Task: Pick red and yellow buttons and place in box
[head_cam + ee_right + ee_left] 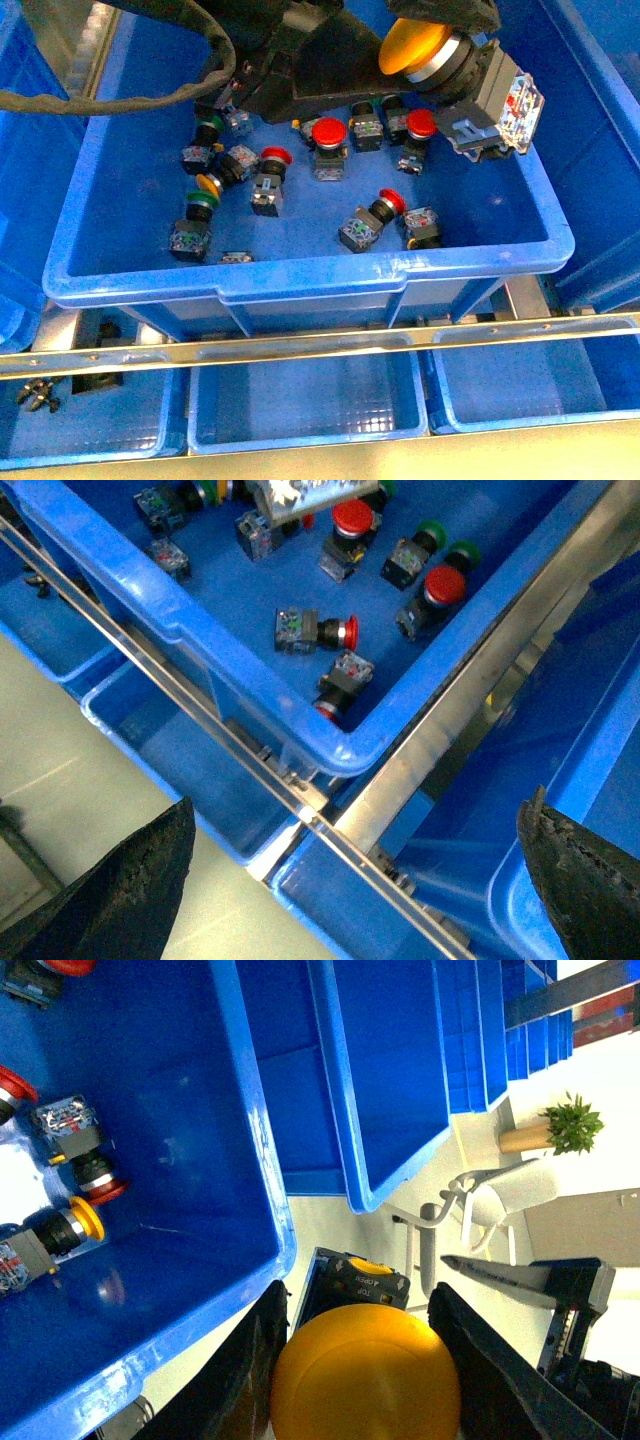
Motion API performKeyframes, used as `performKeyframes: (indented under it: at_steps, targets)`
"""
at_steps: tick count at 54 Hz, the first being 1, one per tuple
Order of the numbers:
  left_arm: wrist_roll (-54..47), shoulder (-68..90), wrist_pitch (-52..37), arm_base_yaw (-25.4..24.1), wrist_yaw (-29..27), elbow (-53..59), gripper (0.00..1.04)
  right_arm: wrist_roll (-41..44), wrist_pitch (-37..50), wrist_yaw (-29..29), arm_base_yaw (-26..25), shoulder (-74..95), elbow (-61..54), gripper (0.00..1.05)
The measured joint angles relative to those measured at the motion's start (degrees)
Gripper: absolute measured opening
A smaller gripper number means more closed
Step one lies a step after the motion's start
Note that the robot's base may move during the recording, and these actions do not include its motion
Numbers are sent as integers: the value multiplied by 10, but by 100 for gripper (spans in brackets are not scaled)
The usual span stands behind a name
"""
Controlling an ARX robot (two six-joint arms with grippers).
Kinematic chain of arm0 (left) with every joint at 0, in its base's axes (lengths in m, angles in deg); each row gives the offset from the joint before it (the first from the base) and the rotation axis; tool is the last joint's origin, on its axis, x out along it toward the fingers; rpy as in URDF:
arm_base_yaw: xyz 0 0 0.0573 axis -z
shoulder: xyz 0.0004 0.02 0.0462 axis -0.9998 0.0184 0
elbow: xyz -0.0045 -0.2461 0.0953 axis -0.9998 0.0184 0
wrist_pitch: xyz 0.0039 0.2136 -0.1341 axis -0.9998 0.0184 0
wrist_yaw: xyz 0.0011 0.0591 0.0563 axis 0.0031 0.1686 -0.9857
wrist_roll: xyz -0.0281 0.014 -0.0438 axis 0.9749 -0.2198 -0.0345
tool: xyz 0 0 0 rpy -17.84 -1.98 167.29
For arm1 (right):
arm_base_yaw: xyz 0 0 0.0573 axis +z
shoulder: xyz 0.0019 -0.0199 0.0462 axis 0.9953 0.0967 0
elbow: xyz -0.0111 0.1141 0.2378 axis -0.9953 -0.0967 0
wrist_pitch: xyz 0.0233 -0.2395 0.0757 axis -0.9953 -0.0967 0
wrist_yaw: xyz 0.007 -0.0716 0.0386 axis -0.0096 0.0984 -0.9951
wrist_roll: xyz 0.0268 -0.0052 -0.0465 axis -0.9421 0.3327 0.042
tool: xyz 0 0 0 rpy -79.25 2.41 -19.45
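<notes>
Three shallow blue trays [300, 420] sit in a row under a metal rail [320, 340]. Behind the rail stands the deep blue box [300, 275], with more blue bins on either side of it. The left wrist view takes in a pale floor [330, 1215] beyond the bins, white furniture and a potted plant [570, 1125].

The left hand [365, 1360] is closed on a yellow button [415, 45], its two black fingers [250, 1370] pressed to either side of the cap. The front view shows this button held in the air, cap tilted, over the far right part of the box and clear of its floor. In the wrist view the box's rim runs just beside the cap.

On the box floor lie several red buttons [328, 135], a few green-capped switches [203, 205] and another yellow one [208, 183], all scattered and mostly apart.

The right hand [360, 800] is spread wide and holds nothing. It hangs above the near right corner of the box, over the rail.
</notes>
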State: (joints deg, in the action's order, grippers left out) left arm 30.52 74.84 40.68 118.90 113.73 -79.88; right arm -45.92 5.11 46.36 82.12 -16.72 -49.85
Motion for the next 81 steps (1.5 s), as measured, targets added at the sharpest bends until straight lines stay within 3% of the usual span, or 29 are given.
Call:
performKeyframes:
  at_steps: [10, 31, 81]
  targets:
    - [3, 0, -2, 4, -2, 7, 34, 18, 76, 6, 21, 92, 41, 98]
    - [5, 0, -9, -1, -6, 18, 34, 28, 137, 12, 60, 199, 75, 98]
    - [8, 17, -33, 23, -29, 23, 34, -16, 164, 37, 108, 270, 124, 98]
